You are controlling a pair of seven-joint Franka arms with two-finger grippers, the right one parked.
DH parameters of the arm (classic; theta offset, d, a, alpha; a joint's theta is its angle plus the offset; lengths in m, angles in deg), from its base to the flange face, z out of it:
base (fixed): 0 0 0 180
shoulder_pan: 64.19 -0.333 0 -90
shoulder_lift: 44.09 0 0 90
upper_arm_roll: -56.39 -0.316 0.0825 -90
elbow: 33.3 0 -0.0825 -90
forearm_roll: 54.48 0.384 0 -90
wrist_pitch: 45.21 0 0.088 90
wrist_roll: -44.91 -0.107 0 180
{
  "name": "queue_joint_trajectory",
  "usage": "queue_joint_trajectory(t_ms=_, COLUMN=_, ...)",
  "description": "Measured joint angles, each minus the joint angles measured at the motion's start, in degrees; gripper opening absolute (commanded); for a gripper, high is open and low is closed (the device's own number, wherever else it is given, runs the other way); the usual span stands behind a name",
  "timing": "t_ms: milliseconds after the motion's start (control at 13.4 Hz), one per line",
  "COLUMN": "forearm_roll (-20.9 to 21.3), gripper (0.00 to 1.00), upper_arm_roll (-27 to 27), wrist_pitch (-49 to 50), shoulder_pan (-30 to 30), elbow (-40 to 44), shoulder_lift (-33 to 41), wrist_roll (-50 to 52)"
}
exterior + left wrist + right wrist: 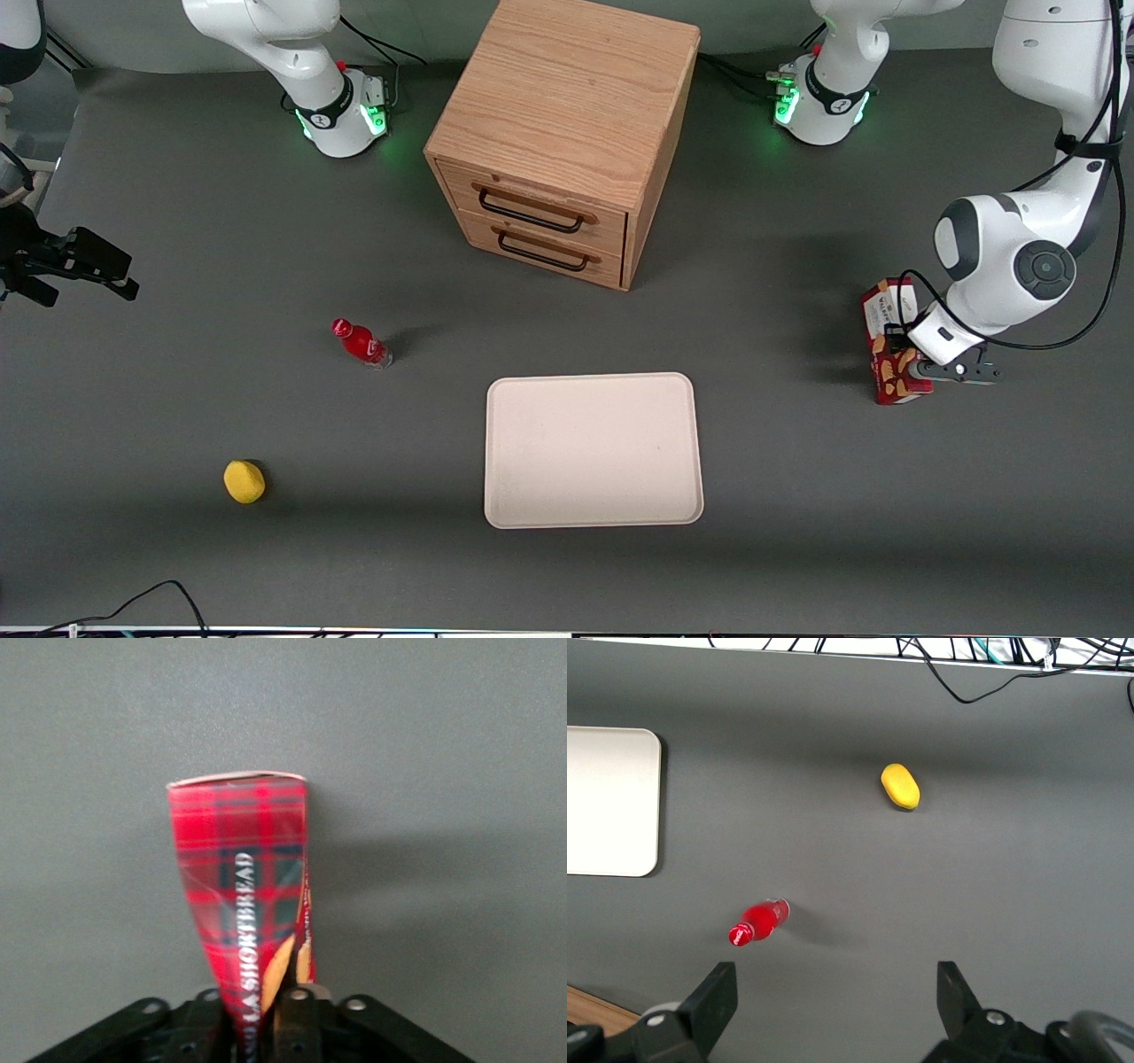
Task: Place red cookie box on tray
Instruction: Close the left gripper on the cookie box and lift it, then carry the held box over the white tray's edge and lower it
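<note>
Red cookie box point(890, 341) in gripper point(921, 368) jaws

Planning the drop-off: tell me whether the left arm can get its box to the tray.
Probably yes: the tool is shut on the slim dark-red cardboard cookie box, and only bare table separates it from the flat cream-white rectangular tray.

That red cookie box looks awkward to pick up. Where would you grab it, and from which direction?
Across its two broad faces, at the narrow thickness, coming from straight above. The red cookie box lies on its long narrow side and is slim, so two fingers span it easily there. The gripper already does this: in the wrist view it is shut on the box. The tray lies toward the table's middle.
</note>
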Motion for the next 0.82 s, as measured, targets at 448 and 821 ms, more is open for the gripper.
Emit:
queue_joint_trajectory(t_ms=448, forearm_roll=-4.39, gripper=0.0, upper_arm_roll=0.06, wrist_pitch=22.31, shoulder_pan=0.03, elbow=12.75, shoulder_lift=4.8, wrist_roll=0.18)
queue_joint_trajectory(t_ms=821, forearm_roll=-5.85, gripper=0.0, upper_arm_roll=3.92, wrist_pitch=49.47, shoulder_pan=0.38, elbow=40.12, shoulder_lift=6.68, wrist_roll=10.19)
